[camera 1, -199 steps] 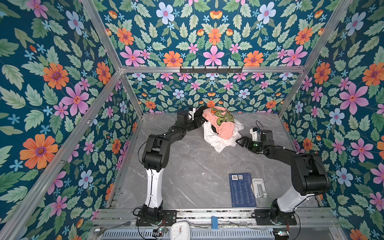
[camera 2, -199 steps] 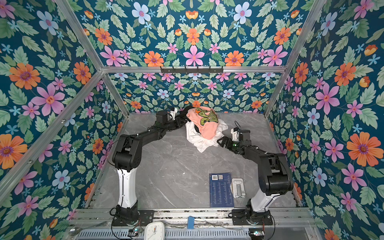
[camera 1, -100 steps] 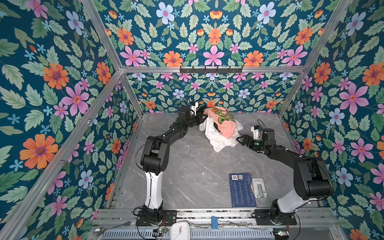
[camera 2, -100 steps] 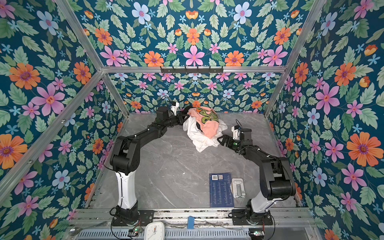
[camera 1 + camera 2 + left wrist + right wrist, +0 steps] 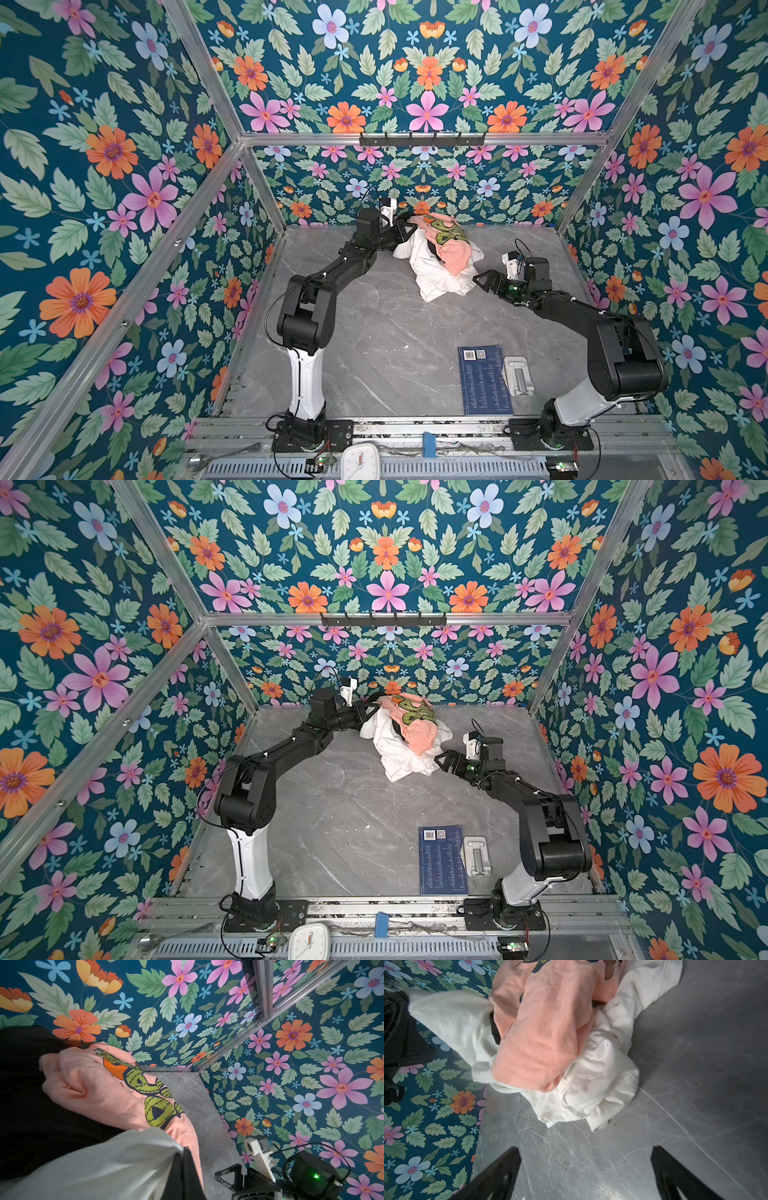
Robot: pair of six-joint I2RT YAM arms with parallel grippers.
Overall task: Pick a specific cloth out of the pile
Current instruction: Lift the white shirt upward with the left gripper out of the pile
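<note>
— Marbled grey tabletop [image 5: 374, 332] inside flowered walls [image 5: 124, 166]. What sits closest to the right gripper [image 5: 583, 1169]?

— Bare table between its wide-spread jaws, which hold nothing. Just ahead of its tips lies the pile [image 5: 405, 737], with the cloth [image 5: 602, 1084] on the side nearest it: white, crumpled, a stitched hem showing.

— And beyond that?

— The peach-pink shirt [image 5: 542, 1039] drapes over the cloth; its green graphic is cut off at the frame edge in the right wrist view. The black garment [image 5: 31, 1115] fills much of the left wrist view, yet from the right gripper only a dark sliver peeks out between white and pink.

— Farther on, the left gripper [image 5: 406, 236]?

— Across the pile from the right one. Its jaws are pressed together, pinching a fold of the cloth, which is drawn out from the heap to it. Fabric hides its tips, so exactly where they bite is unclear.

— Anything well apart?

— Behind the right gripper, a blue card [image 5: 484, 380] and a small white object [image 5: 517, 376] beside it; too small to identify.
</note>
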